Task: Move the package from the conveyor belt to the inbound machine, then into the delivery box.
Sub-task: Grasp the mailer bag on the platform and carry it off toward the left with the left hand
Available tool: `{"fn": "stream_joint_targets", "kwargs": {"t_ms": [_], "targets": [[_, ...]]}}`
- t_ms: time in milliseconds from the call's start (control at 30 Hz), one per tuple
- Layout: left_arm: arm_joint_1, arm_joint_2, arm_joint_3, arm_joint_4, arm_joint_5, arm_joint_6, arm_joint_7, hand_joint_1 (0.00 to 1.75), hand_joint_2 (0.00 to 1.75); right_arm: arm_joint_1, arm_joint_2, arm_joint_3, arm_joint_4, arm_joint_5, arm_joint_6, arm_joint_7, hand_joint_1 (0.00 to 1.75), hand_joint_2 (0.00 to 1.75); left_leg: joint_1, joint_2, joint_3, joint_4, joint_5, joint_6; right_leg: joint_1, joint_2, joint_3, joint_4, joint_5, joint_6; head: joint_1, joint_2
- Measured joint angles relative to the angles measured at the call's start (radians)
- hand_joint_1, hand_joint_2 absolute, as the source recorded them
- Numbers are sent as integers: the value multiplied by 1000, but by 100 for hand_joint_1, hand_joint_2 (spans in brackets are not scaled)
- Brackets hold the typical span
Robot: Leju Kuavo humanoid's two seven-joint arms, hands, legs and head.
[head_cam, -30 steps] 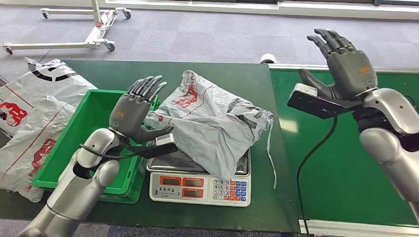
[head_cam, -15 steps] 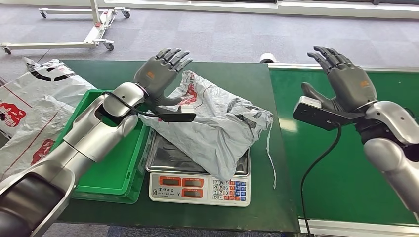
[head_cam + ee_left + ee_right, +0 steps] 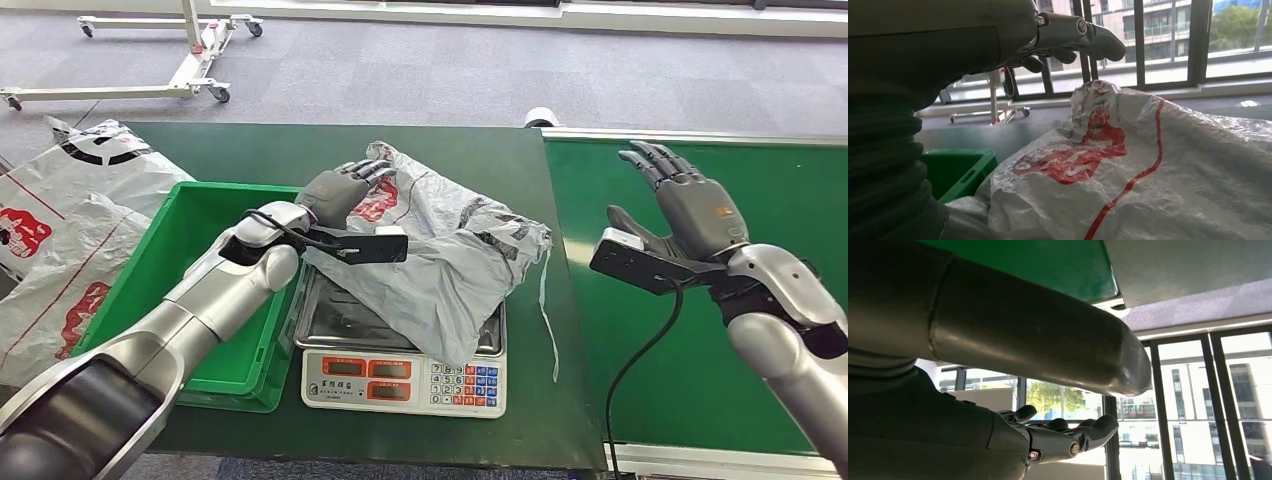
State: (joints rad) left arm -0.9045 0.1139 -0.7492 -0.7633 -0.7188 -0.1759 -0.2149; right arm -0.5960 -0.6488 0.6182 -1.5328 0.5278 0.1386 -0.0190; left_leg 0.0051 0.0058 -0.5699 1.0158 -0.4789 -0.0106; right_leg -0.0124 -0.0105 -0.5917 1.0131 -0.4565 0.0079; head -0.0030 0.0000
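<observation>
The package [image 3: 440, 260], a crumpled grey bag with red print, lies on the pan of the weighing scale [image 3: 405, 380], draped over its right and far edges. My left hand [image 3: 340, 190] hovers over the bag's far left corner, fingers stretched out and holding nothing. In the left wrist view those fingers [image 3: 1068, 35] stand just above the bag [image 3: 1148, 185], apart from it. My right hand [image 3: 690, 210] is raised over the green conveyor belt [image 3: 700, 400], fingers spread and empty. It also appears in the right wrist view [image 3: 1058, 437].
The green delivery box [image 3: 190, 290] sits directly left of the scale, under my left forearm. Several more grey bags [image 3: 60, 230] lie at the table's left edge. A cable [image 3: 630, 370] hangs from my right wrist. A wheeled white frame [image 3: 190, 70] stands on the floor behind.
My left hand swung from above the green box forward and right, then dropped low over the package's far left corner. My right hand sank slightly over the belt.
</observation>
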Motion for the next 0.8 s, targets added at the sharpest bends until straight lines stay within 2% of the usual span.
{"fn": "stream_joint_targets", "kwargs": {"t_ms": [267, 567, 600, 633, 700, 733, 767, 800], "targets": [[4, 0, 33, 3, 112, -111, 1, 0, 175, 5, 19, 6, 1, 16, 15, 7, 0, 0, 0, 0, 0, 0, 0, 0, 1, 0, 0, 0, 0, 0, 0, 0], [28, -4, -12, 57, 103, -161, -40, 0, 175, 11, 54, 12, 3, 23, 13, 10, 0, 0, 0, 0, -1, 0, 0, 0, 0, 0, 0, 0, 0, 0, 0, 0], [33, -7, -18, 66, 103, -160, -44, 10, 175, 11, 56, 12, 3, 24, 13, 11, 0, 0, 0, 0, -1, 0, 0, 0, 0, 0, 0, 0, 0, 0, 0, 0], [38, -11, -24, 75, 101, -158, -48, 30, 175, 11, 58, 12, 3, 25, 13, 12, 0, 0, 0, -1, -1, 0, 0, 0, 0, -1, 0, 0, 0, 0, 0, 0], [44, -23, -40, 97, 92, -149, -61, 117, 175, 11, 60, 12, 3, 22, 12, 11, 0, 0, 0, -1, 0, 0, 0, 0, 0, -1, 0, 0, 0, 0, 0, 0], [46, -31, -50, 110, 85, -143, -68, 150, 175, 11, 61, 12, 3, 19, 12, 10, 0, 0, 0, -1, 0, 0, 0, 0, -1, -1, 0, 0, 0, 0, 0, 0], [49, -40, -60, 122, 77, -136, -75, 175, 175, 11, 61, 12, 3, 13, 12, 8, 0, 0, -1, -2, 0, 0, 0, 0, -1, -2, 1, 0, 0, 0, 0, 0], [51, -51, -71, 134, 69, -129, -80, 175, 175, 11, 61, 12, 3, 7, 13, 6, 0, 0, -1, -3, 0, 0, 0, 0, -1, -3, 1, 0, 0, 0, 0, 0]]}}
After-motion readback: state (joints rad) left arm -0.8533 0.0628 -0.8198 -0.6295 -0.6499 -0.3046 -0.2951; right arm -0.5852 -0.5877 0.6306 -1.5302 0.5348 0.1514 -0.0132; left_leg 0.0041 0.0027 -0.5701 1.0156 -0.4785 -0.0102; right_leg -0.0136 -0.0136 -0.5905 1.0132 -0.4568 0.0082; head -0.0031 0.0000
